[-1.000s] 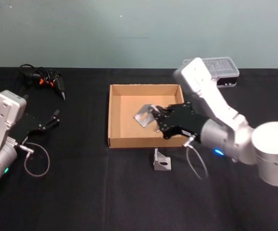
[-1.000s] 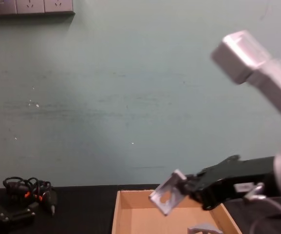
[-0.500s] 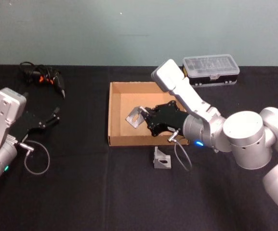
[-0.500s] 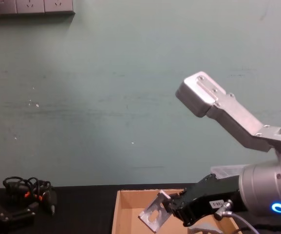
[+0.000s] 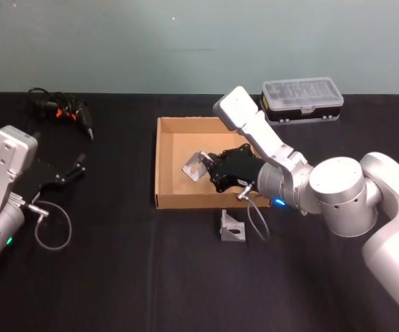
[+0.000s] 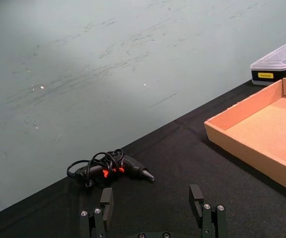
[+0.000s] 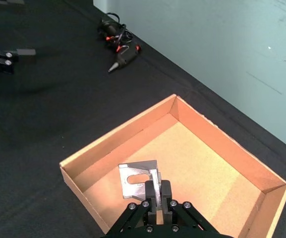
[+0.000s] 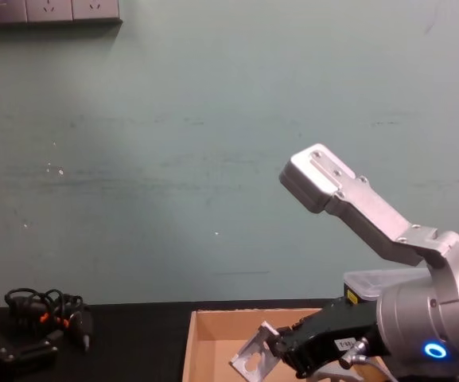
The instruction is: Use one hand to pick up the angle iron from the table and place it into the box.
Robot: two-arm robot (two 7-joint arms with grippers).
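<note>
My right gripper [image 5: 209, 167] is shut on a silvery angle iron [image 5: 195, 165] over the left half of the tan cardboard box [image 5: 160, 168]. From the right wrist, the slotted angle iron [image 7: 138, 179] sticks out past the gripper [image 7: 156, 190] above the box floor near its front wall [image 7: 81, 180]. The chest view shows the bracket [image 8: 252, 363] about level with the box rim [image 8: 192, 344]; I cannot tell if it touches the floor. Another angle iron [image 5: 232, 229] stands on the black table [image 5: 116, 277] in front of the box. My left gripper [image 5: 79, 169] rests open at the far left.
A black case with a clear lid [image 5: 302, 99] lies behind the box on the right. A tangled cable with an orange-marked tool [image 5: 63, 113] lies at the back left. A thin wire loop [image 5: 52, 229] hangs by my left arm.
My right gripper has carried the angle iron leftward and lower over the box, and its elbow has swung left. The left arm has stayed put.
</note>
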